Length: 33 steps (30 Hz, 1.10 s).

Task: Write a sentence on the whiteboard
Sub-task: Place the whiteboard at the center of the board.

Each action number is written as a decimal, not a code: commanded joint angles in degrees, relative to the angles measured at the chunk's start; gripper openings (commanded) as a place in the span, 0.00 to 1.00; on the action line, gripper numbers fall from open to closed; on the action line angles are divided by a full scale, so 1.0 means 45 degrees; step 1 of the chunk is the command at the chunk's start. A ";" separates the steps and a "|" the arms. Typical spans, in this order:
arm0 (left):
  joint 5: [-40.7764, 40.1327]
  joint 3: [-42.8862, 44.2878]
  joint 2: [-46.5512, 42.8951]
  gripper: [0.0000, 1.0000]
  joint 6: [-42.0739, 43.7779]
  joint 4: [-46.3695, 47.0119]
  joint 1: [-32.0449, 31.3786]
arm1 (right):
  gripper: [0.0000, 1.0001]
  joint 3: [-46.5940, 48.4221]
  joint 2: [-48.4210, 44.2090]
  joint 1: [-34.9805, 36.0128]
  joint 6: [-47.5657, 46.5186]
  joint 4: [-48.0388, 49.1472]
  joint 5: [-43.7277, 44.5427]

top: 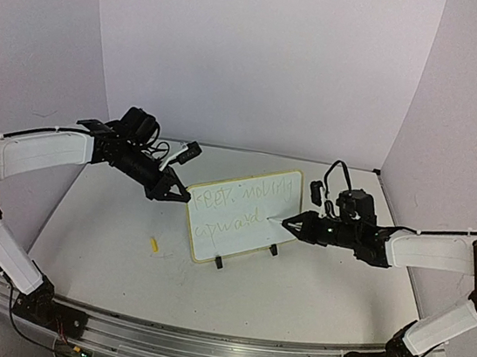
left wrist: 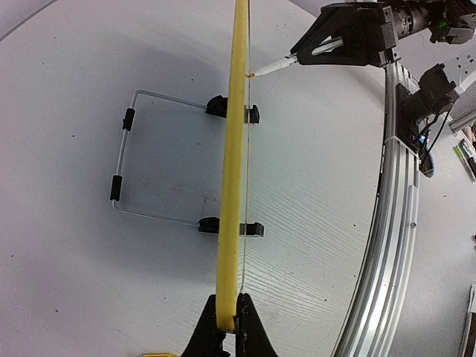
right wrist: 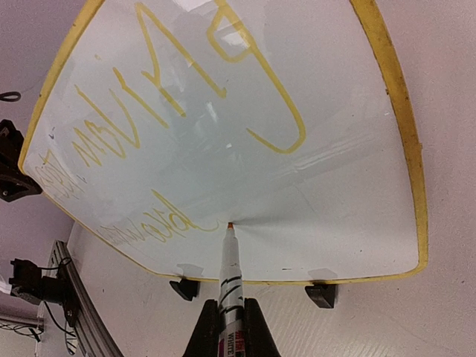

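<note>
the whiteboard, a small white rectangle with rounded corners and a pale yellow rim, stands near the middle of the table, leaning back a little on two black clip feet and a thin wire prop behind it, its right end turned farther from the arms' bases than its left. the sentence runs across its face in thin yellow-green handwriting, two slanted lines that appear to read "keep moving" above and "upward" below. the board's lower right part is bare.
</note>
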 commanded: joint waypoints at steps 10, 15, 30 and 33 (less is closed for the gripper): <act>-0.0753 0.0045 -0.0005 0.01 0.0148 -0.0500 -0.0168 | 0.00 -0.0045 -0.4563 -0.0075 -0.2188 -0.2958 0.0109; -0.0882 0.0021 -0.0352 0.17 -0.0204 -0.0329 -0.0168 | 0.00 -0.0492 -0.6660 -0.0065 -0.2372 -0.3481 0.0949; -0.3758 -0.1720 -0.4577 0.68 -0.1899 0.2499 0.0184 | 0.00 -0.0694 -0.7833 -0.0066 -0.1826 -0.3483 0.1651; -0.4510 -0.1277 -0.5122 0.69 -0.3162 0.2706 0.0184 | 0.00 -0.0525 -0.7978 -0.0066 -0.1602 -0.3533 0.1871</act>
